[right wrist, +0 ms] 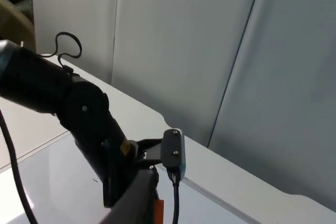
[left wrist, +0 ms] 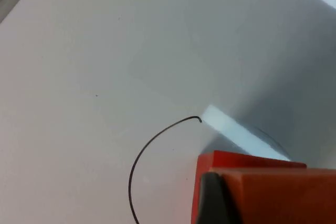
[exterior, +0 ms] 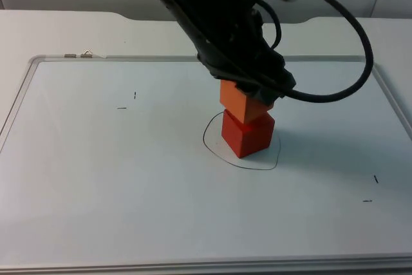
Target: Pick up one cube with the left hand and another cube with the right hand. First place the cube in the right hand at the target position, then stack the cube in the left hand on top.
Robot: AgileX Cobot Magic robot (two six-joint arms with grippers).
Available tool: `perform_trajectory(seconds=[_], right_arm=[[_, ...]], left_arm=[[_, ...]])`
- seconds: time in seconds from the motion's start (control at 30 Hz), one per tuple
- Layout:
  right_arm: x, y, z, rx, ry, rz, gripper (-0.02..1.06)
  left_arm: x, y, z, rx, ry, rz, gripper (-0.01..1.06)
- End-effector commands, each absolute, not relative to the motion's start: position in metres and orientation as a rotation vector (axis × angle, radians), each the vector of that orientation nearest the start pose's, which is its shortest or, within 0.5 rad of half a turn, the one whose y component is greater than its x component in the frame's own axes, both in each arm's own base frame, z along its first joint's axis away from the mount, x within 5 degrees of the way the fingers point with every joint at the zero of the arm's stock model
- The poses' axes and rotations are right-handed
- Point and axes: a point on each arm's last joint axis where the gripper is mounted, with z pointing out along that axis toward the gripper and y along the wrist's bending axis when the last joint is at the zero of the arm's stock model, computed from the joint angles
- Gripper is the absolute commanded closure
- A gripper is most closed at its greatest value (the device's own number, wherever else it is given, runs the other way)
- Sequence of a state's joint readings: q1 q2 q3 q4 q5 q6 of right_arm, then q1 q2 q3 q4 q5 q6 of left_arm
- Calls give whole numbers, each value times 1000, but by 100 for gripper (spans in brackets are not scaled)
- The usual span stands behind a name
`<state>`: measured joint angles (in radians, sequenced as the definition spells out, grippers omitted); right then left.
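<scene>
A red cube (exterior: 248, 134) stands inside a hand-drawn black outline (exterior: 205, 140) in the middle of the white board. An orange cube (exterior: 241, 102) sits on top of it, shifted slightly toward the back left. My left gripper (exterior: 250, 91) reaches in from above and is shut on the orange cube. In the left wrist view, a black fingertip (left wrist: 212, 199) presses against the orange cube (left wrist: 283, 198), with the red cube's (left wrist: 247, 160) top edge just beyond and the outline (left wrist: 137, 161) curving beside it. The right arm waits off the board; its wrist view looks across at the left arm (right wrist: 84, 114).
The white board has a thin metal frame (exterior: 29, 75) with a small clip (exterior: 77, 55) at its far left corner. Small pen marks lie at the left (exterior: 122, 108) and the right (exterior: 376, 179). A grey partition wall (right wrist: 210, 51) stands behind the table.
</scene>
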<state>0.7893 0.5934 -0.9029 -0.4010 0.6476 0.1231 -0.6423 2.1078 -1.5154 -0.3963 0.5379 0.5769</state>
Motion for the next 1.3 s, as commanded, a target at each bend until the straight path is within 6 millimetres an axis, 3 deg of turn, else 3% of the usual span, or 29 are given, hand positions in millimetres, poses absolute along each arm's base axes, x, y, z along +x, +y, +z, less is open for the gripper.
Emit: perform_trajectory(seconds=[0.0, 0.53, 0.63, 0.67, 0.7, 0.8, 0.83, 0.87, 0.97, 1.03, 1.13, 1.17, 1.27], right_arm=[[85, 55, 411, -697, 1635, 203, 0], [85, 55, 411, -697, 1635, 203, 0], [85, 55, 411, -697, 1635, 203, 0], [85, 55, 411, -697, 1635, 203, 0], [85, 55, 411, -697, 1635, 203, 0], [85, 55, 411, -697, 1635, 203, 0], [85, 55, 411, -697, 1635, 203, 0], [85, 55, 411, -697, 1635, 203, 0], [85, 55, 411, -697, 1635, 203, 0], [85, 55, 411, -698, 1635, 202, 0], [85, 55, 411, -698, 1635, 202, 0], [85, 55, 411, -698, 1635, 202, 0], [84, 54, 411, -696, 1634, 203, 0]], left_arm=[[355, -292, 170, 1154, 2298, -406, 105], [354, -296, 152, 1178, 2327, -401, 103], [354, -297, 152, 1178, 2323, -401, 83], [354, -297, 152, 1178, 2323, -401, 83], [354, -297, 152, 1175, 2324, -404, 62], [353, -298, 155, 1185, 2336, -410, 13], [353, -298, 155, 1185, 2336, -410, 13], [354, -299, 158, 1203, 2332, -407, -1], [355, -301, 171, 1230, 2325, -419, 0], [355, -302, 193, 1268, 2307, -427, 0], [347, -301, 254, 1319, 2251, -464, 0], [347, -301, 254, 1319, 2251, -464, 0], [332, -292, 314, 1320, 2180, -493, 0]])
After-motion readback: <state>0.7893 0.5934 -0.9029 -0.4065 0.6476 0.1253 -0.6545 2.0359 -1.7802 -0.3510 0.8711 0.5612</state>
